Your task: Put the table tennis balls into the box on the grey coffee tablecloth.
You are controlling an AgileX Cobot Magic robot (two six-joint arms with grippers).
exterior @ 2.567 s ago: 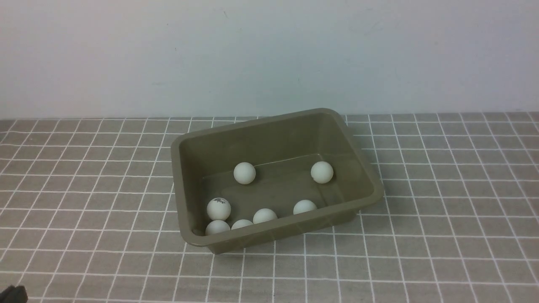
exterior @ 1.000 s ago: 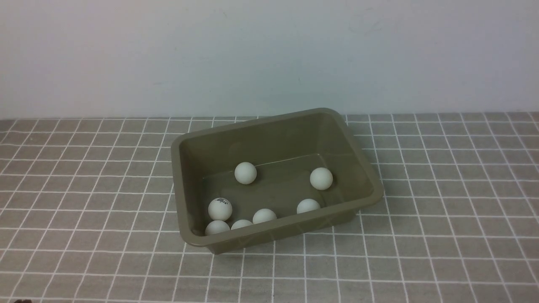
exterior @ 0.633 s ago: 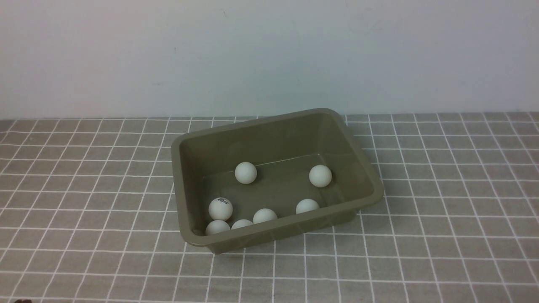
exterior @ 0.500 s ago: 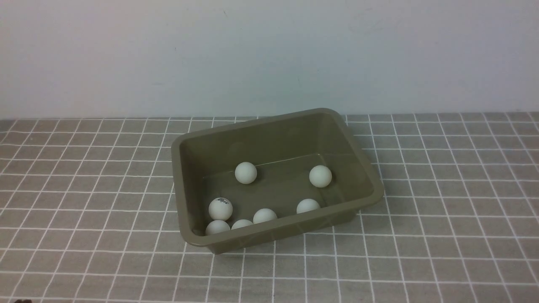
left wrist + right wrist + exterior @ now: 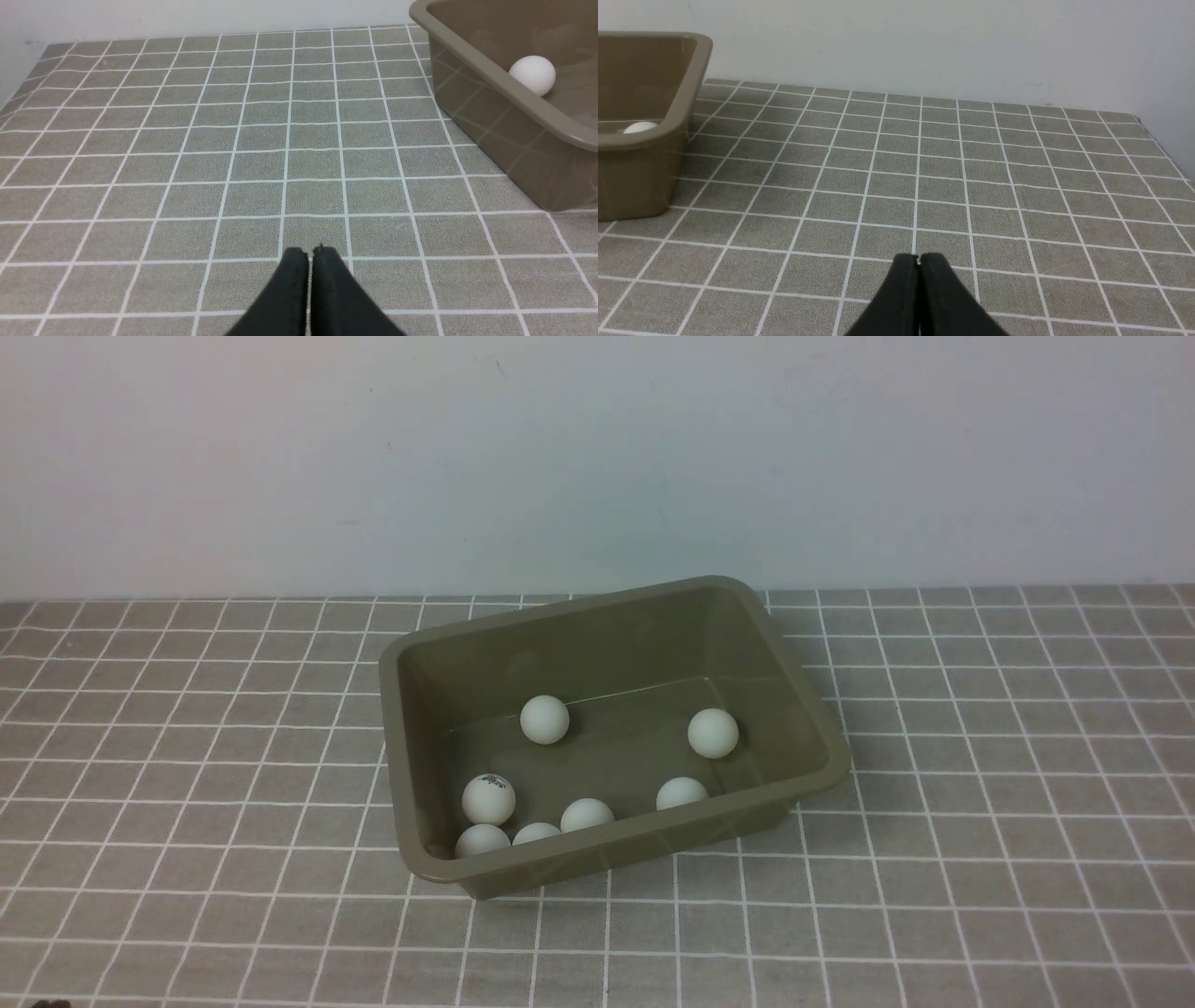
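Observation:
The olive-brown box [image 5: 803, 709] stands on the grey checked tablecloth [image 5: 187, 756] in the front view. Several white table tennis balls lie inside it: one at the back left [image 5: 544, 720], one at the back right [image 5: 712, 733], one with a dark logo [image 5: 488, 798], and the others along the near wall [image 5: 586, 814]. My left gripper [image 5: 310, 252] is shut and empty, low over the cloth, apart from the box [image 5: 495, 93]. My right gripper [image 5: 919, 257] is shut and empty over the cloth, apart from the box [image 5: 686, 88]. Neither gripper's fingertips show in the front view.
A plain pale wall [image 5: 597, 457] rises behind the table. The cloth's right edge [image 5: 1157, 140] meets a wall in the right wrist view. No ball lies on the cloth in any view.
The dark bit of my left arm at the bottom-left corner has drawn back almost out of the front view. The back-right ball has shifted slightly; the others lie still.

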